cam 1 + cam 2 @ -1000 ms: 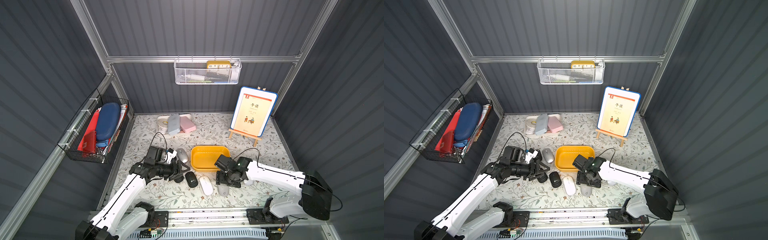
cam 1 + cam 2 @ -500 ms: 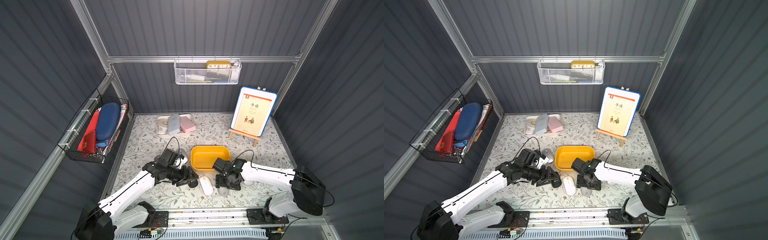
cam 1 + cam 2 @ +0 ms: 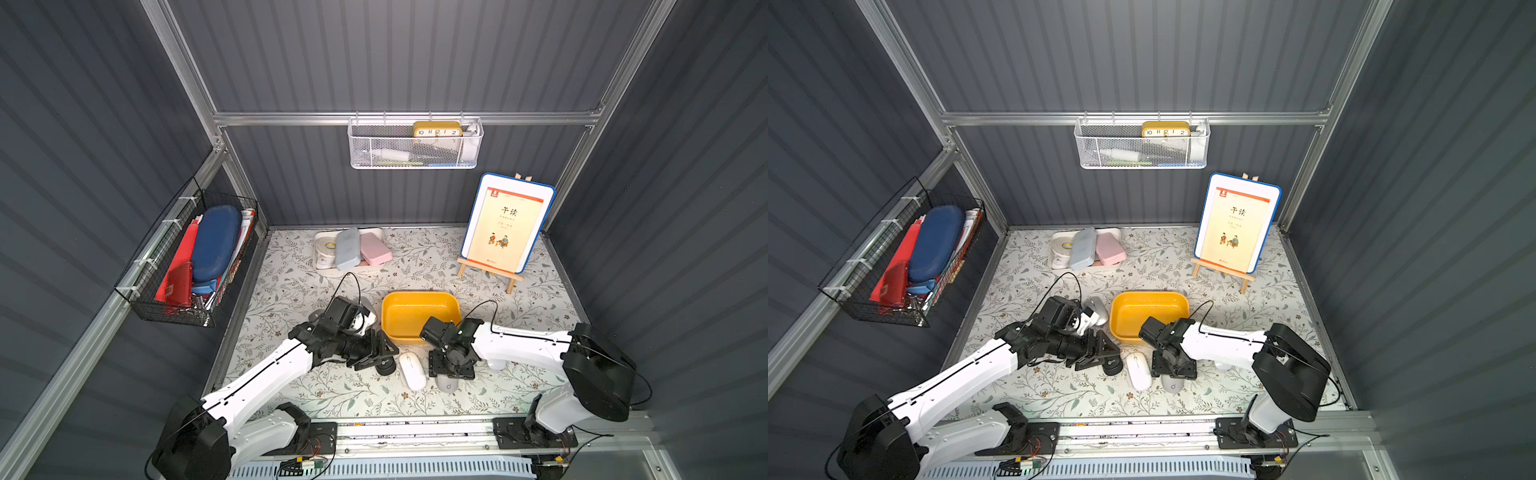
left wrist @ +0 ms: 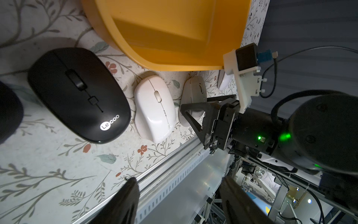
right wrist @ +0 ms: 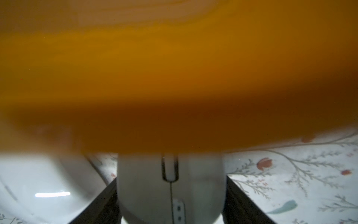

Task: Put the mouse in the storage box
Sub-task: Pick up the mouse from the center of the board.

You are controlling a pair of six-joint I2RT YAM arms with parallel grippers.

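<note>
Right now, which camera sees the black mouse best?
The left wrist view: the black mouse lies whole and sharp, its logo readable. In both top views the left arm covers all but one end. The right wrist view misses it, showing mostly a grey mouse and the yellow storage box.

I see the storage box [image 4: 164, 29] as smooth, faintly shiny yellow plastic. The black mouse [image 4: 77, 93] looks matt plastic, the white mouse [image 4: 153, 108] glossy, the grey mouse [image 5: 170, 194] smooth satin. The worktop [image 4: 48, 164] has a matt floral covering; the easel [image 3: 490, 274] is bare wood.
</note>
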